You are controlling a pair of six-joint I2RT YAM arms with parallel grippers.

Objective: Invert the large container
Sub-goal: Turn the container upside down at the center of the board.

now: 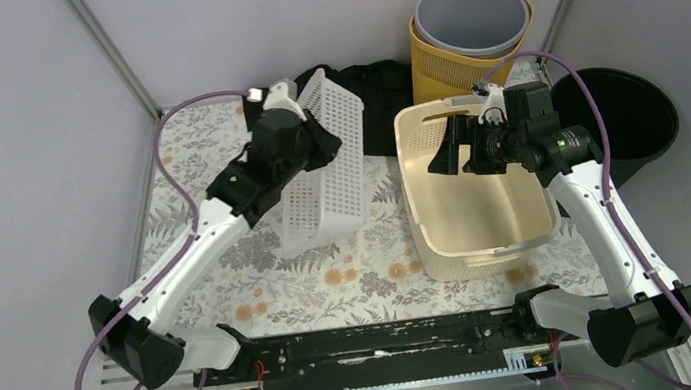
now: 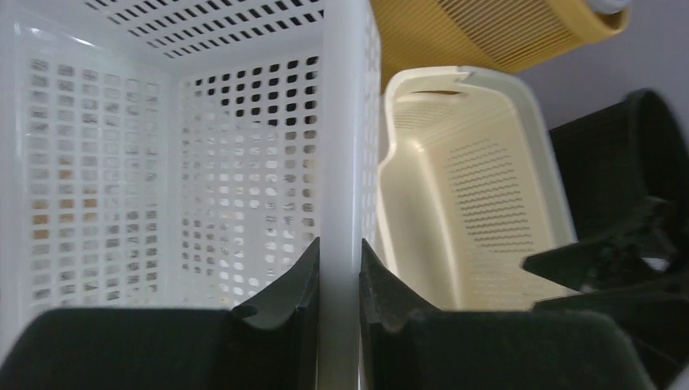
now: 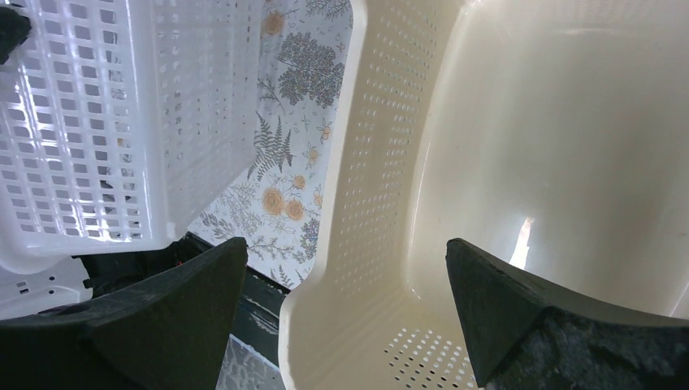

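My right gripper (image 3: 343,256) stands wide open and holds nothing. Its fingers are over the open inside of the large cream container (image 3: 569,146), which rests upright on the floral table (image 3: 284,187); contact I cannot confirm. My left gripper (image 2: 340,272) is clamped on a wall of the white basket (image 2: 203,162), which is tipped beside the container.

A grey bin (image 1: 471,15) sat nested inside a yellow ribbed basket (image 1: 435,77) at the back. Black cloth (image 1: 381,99) lay on the floral counter (image 1: 352,277) beside it, and a black bucket (image 1: 629,113) stood at the right.
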